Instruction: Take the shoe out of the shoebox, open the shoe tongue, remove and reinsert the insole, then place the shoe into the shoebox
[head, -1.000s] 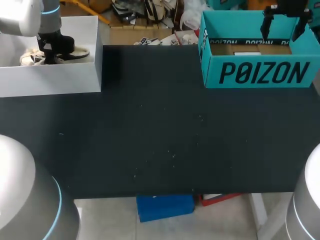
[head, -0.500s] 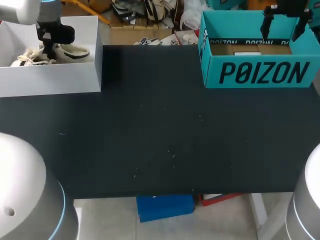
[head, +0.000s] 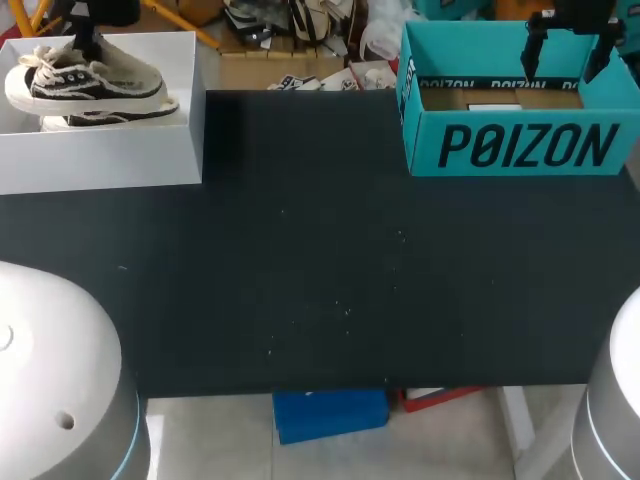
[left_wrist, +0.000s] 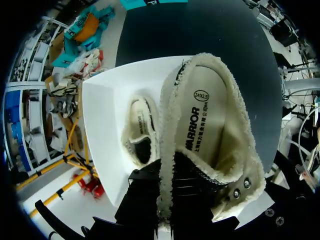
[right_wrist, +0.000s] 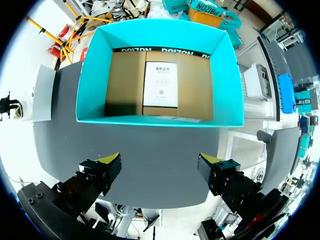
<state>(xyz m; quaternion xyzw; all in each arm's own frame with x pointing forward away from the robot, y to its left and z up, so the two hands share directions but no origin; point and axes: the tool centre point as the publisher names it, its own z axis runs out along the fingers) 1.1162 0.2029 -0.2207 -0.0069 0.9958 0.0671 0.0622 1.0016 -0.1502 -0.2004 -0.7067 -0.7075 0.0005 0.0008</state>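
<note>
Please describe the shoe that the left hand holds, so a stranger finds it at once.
Find the white box at the table's far left corner. The lifted shoe hangs above it in the left hand; its twin lies inside the box.

**Shoe in the air above the white box**

The shoe (head: 85, 78) is a low black canvas sneaker with a cream fleecy lining, white laces and a white sole. It hangs roughly level above the white box (head: 100, 160), clear of its rim, toe toward the table's left edge. In the left wrist view its opening faces the camera, and the beige insole (left_wrist: 205, 125), with dark print on it, lies flat inside. A second shoe (left_wrist: 140, 137) of the same kind lies on the box floor beneath. The white box stands open-topped at the table's far left corner. The teal box (head: 520, 145), also open, stands at the far right corner, well apart. It has a brown floor with a white slip on it.
</note>
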